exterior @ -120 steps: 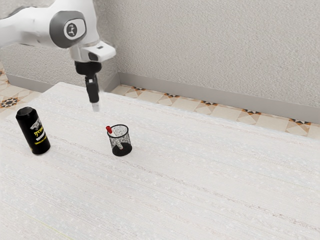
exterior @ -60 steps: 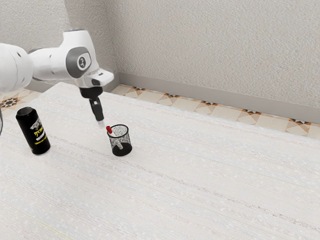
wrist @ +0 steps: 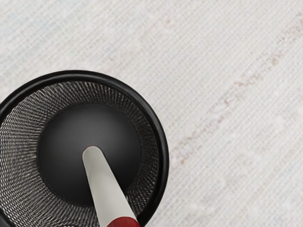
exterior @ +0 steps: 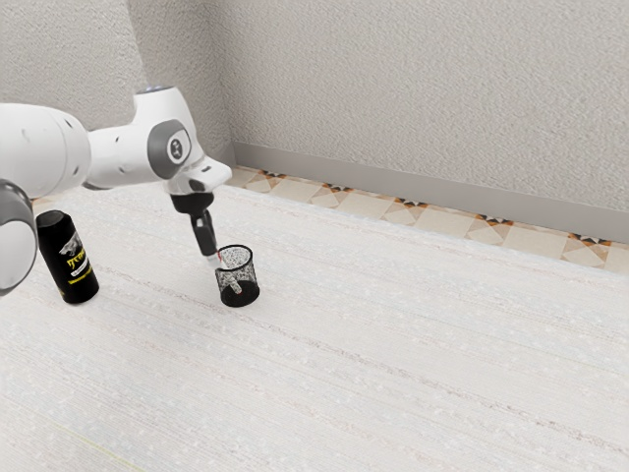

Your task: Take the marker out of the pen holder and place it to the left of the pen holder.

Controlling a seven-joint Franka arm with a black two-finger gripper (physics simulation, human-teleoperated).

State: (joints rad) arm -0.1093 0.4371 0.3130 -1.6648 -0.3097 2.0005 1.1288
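Exterior view: the arm (exterior: 118, 157) extends from the exterior view's left, with the end effector (exterior: 209, 258) lowered at the rim of the holder (exterior: 255, 279), on the side nearer the can (exterior: 74, 265). The opening of the end effector, wide or narrow, cannot be told here, nor can any grip on the marker (wrist: 106, 189). The holder stands upright on the bench (exterior: 393, 344). The can also stands on the bench, well apart from the holder, toward the exterior view's left; it is black with yellow lettering, and part of the arm overlaps its edge. Beyond the bench are a rough grey wall (exterior: 442, 88), a baseboard (exterior: 393, 182) and patterned floor tiles (exterior: 339, 197).

Wrist view: the inside of the holder is seen from above, with round black rim, mesh side and solid dark base. The marker is inside, tilted; its rounded pale end is over the base, and its body rises to a red part near the rim. In the exterior view, the marker's lower body can be made out through the mesh, with a small trace of red beside the end effector.
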